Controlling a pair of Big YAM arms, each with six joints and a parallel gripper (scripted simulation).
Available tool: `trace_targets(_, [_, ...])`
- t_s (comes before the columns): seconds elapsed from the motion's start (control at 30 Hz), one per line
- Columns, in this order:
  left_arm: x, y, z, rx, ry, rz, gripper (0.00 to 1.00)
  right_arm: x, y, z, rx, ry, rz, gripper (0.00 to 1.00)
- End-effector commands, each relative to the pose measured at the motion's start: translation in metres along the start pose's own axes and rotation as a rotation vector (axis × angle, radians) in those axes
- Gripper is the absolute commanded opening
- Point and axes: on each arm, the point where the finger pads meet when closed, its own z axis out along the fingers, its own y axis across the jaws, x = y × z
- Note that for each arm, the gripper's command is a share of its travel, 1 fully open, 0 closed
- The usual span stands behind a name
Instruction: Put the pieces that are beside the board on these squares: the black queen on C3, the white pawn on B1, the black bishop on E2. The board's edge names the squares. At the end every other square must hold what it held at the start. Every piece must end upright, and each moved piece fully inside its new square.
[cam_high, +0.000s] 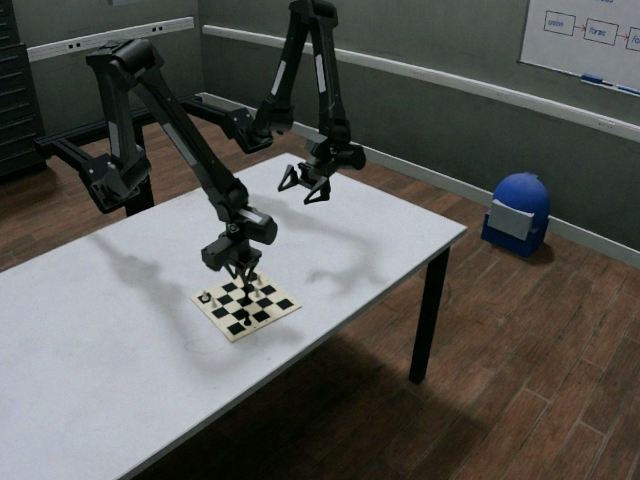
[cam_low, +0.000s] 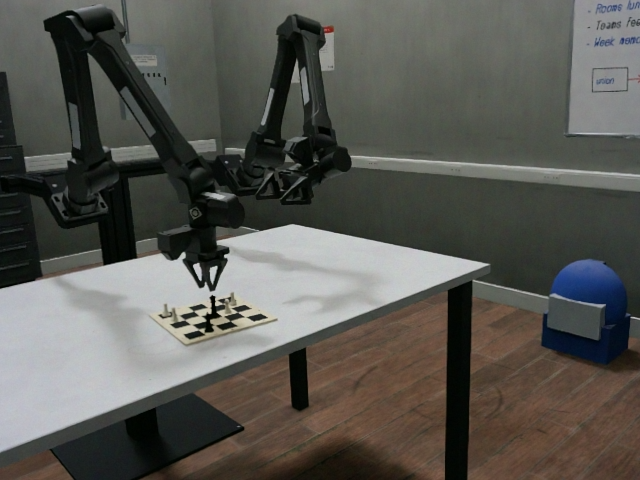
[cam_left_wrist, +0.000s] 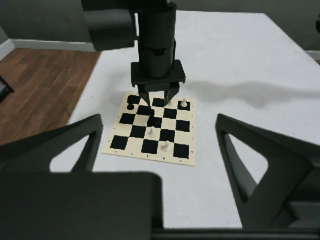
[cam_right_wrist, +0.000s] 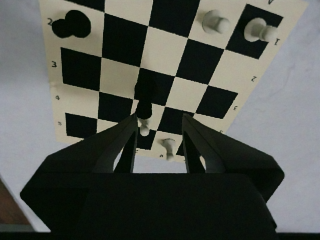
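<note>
The board (cam_high: 233, 337) (cam_right_wrist: 49, 42) holds all visible pieces. The black queen (cam_low: 212, 308) (cam_right_wrist: 144, 108) stands upright on dark C3. The black bishop (cam_high: 247, 320) (cam_low: 208, 325) (cam_right_wrist: 77, 24) stands on light E2. The white pawn (cam_low: 174, 315) (cam_right_wrist: 215, 22) stands upright on light B1. My right gripper (cam_low: 207, 287) (cam_right_wrist: 159, 120) is partly open and empty, above the board behind the queen in the exterior view. My left gripper (cam_high: 293, 195) (cam_left_wrist: 159, 120) is wide open and empty, high over the table's far part.
A white piece (cam_low: 165, 311) (cam_right_wrist: 257, 31) stands on A1, close beside B1. Two more white pieces stand towards row 5, one (cam_low: 227, 307) (cam_right_wrist: 144, 129) near the queen and one (cam_low: 232, 298) (cam_right_wrist: 168, 147) on B5. No piece shows beside the board.
</note>
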Motion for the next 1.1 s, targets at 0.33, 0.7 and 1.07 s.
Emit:
trace_targets(0.33, [-0.017,0.022,-0.004,-0.025,-0.018,0.061,1.0,0.002,0.036,0.018,-0.04,0.005,0.028,0.38])
trace_targets(0.7, [-0.017,0.022,-0.004,-0.025,-0.018,0.061,1.0,0.006,0.036,0.031,-0.04,0.01,0.011,0.38])
trace_targets(1.07, [-0.017,0.022,-0.004,-0.025,-0.018,0.061,1.0,0.007,0.025,0.043,-0.024,0.009,0.008,0.19])
